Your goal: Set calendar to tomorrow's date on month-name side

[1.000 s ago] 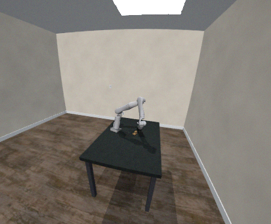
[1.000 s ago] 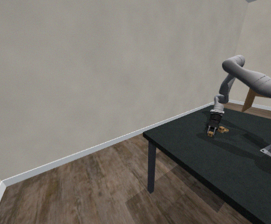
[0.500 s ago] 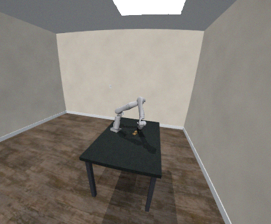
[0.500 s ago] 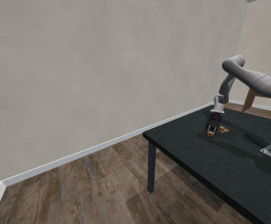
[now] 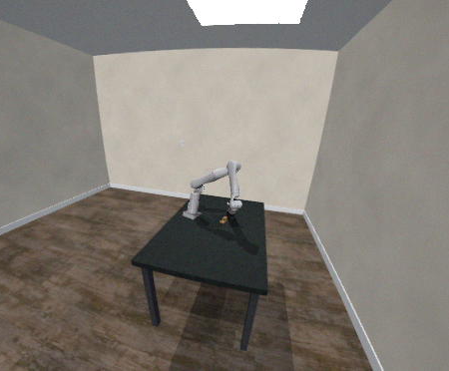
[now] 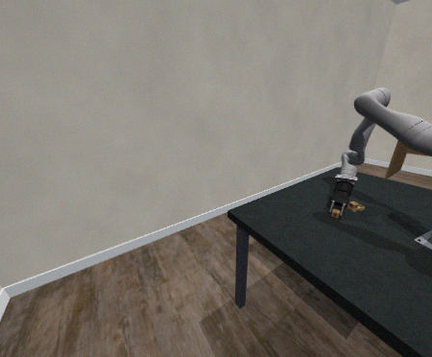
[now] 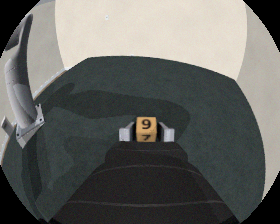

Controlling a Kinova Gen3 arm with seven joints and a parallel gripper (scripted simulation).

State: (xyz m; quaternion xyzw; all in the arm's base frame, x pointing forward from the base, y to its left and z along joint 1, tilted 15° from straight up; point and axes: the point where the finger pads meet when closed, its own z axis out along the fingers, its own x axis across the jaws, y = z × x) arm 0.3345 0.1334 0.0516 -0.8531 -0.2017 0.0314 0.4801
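One digit cube [image 6: 336,214] [image 7: 146,129] between parted fingertips.
The gripper [image 5: 232,213] [image 6: 337,210] [image 7: 146,128] is spread, with gaps beside the cube; "9" and "7" are shown. The wooden calendar [image 5: 224,219] [image 6: 355,206] is seen nearby on the dark table [image 5: 207,244] [image 6: 309,226] [image 7: 216,120].

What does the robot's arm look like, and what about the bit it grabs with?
The arm is smooth and light grey, made of rounded tubes with thin dark lines around some joints. It stands on a flat grey plate. The pincer has a chunky black body with ridges around it and two short, pale grey fingers. I can't see any loose cables.
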